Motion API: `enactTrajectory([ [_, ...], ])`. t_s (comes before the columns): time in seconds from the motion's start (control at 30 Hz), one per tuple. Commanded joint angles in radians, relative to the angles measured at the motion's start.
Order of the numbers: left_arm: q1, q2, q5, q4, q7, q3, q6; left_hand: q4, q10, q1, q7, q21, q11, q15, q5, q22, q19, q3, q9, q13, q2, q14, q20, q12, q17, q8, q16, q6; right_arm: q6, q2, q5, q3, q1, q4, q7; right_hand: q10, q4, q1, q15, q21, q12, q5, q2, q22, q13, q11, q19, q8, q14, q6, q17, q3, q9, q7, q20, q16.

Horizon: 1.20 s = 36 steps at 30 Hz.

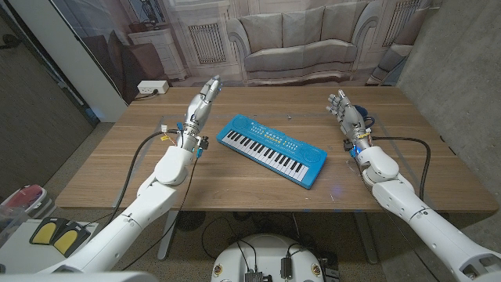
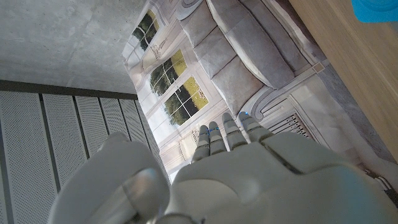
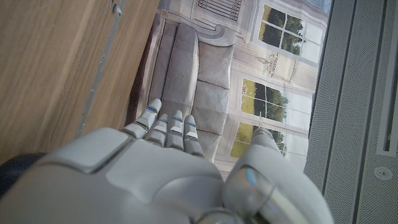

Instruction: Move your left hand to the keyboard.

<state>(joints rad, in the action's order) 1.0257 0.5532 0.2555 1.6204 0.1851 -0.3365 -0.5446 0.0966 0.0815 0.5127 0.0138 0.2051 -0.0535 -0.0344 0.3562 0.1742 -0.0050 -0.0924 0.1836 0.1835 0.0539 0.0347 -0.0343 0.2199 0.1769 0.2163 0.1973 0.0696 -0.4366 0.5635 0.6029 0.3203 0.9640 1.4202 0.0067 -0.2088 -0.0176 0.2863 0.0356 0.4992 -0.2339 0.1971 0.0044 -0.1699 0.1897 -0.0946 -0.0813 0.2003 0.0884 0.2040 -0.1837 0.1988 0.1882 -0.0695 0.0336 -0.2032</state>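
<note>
The left hand (image 1: 202, 102) is raised above the desk (image 1: 117, 168) at about ten o'clock from the middle, fingers (image 1: 210, 88) stretched out together and pointing away toward the sofa backdrop (image 1: 305, 39); it has hold of nothing. In its wrist view the fingers (image 2: 224, 134) reach straight out with only the backdrop beyond them.

The blue keyboard (image 1: 271, 149) lies flat near the centre of the desk, slanted so one end points to ten o'clock and the other to four. It sits just beside the left hand, toward three o'clock from it, not touching.

At about two o'clock the right hand (image 1: 346, 113) stands upright, fingers (image 1: 338, 100) loosely apart, holding nothing; a dark round object behind it is too hidden to name.

The risk, I'd say, is the sweep across: a low, fast move could catch the near end of the light keyboard and shove or spin it. The cable (image 1: 141, 153) trailing from the left arm might also drag on the desk.
</note>
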Motion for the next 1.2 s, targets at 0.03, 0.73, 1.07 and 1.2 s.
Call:
enactTrajectory([
  [0.03, 0.007, 0.002, -0.128, 0.023, 0.068, 0.007, -0.005, -0.005, 0.011, 0.010, -0.001, 0.006, 0.005, -0.001, 0.009, 0.005, 0.017, -0.002, 0.004, 0.005, 0.004, 0.012, -0.041, -0.002, 0.003, -0.001, 0.000, 0.006, -0.008, 0.003, -0.007, 0.001, 0.008, 0.005, 0.003, -0.011, 0.006, 0.005, 0.002, -0.004, -0.007, -0.001, 0.005, -0.005, 0.002, -0.002, -0.008, 0.003, 0.011, 0.012, -0.005, 0.003, 0.002, -0.001, 0.028, -0.001],
  [0.73, 0.026, 0.001, -0.330, 0.060, 0.171, 0.017, -0.022, -0.009, 0.016, 0.022, 0.000, 0.002, 0.001, 0.000, 0.009, 0.005, 0.014, -0.002, 0.004, 0.005, 0.011, 0.014, -0.047, -0.005, 0.003, -0.003, -0.004, 0.015, -0.024, 0.008, -0.007, -0.005, 0.022, 0.018, 0.006, -0.012, 0.006, 0.002, 0.004, -0.012, -0.006, -0.002, 0.007, -0.006, 0.002, -0.002, -0.012, 0.002, 0.012, 0.013, -0.006, 0.000, 0.002, -0.001, 0.027, 0.001],
  [1.07, 0.039, 0.001, -0.421, 0.070, 0.226, 0.025, -0.018, -0.011, 0.019, 0.027, -0.001, 0.002, 0.001, -0.001, 0.010, 0.005, 0.017, -0.002, 0.004, 0.005, 0.014, 0.016, -0.059, -0.006, 0.003, -0.004, -0.005, 0.018, -0.038, 0.003, -0.005, -0.003, 0.012, 0.005, 0.022, -0.014, 0.007, 0.002, 0.004, -0.016, -0.006, -0.002, 0.008, -0.006, 0.002, -0.001, -0.015, 0.001, 0.014, 0.012, -0.006, -0.001, 0.002, -0.001, 0.027, 0.001],
  [1.2, 0.039, -0.001, -0.453, 0.074, 0.246, 0.024, -0.012, -0.012, 0.023, 0.030, 0.000, 0.004, 0.001, -0.002, 0.010, 0.005, 0.023, -0.002, 0.004, 0.005, 0.015, 0.019, -0.064, -0.006, 0.003, -0.004, -0.004, 0.021, -0.053, -0.005, -0.003, -0.001, 0.004, -0.014, 0.034, -0.014, 0.007, 0.002, 0.004, -0.017, -0.006, -0.002, 0.008, -0.006, 0.002, -0.001, -0.016, 0.001, 0.015, 0.012, -0.006, -0.001, 0.002, -0.001, 0.027, 0.001],
])
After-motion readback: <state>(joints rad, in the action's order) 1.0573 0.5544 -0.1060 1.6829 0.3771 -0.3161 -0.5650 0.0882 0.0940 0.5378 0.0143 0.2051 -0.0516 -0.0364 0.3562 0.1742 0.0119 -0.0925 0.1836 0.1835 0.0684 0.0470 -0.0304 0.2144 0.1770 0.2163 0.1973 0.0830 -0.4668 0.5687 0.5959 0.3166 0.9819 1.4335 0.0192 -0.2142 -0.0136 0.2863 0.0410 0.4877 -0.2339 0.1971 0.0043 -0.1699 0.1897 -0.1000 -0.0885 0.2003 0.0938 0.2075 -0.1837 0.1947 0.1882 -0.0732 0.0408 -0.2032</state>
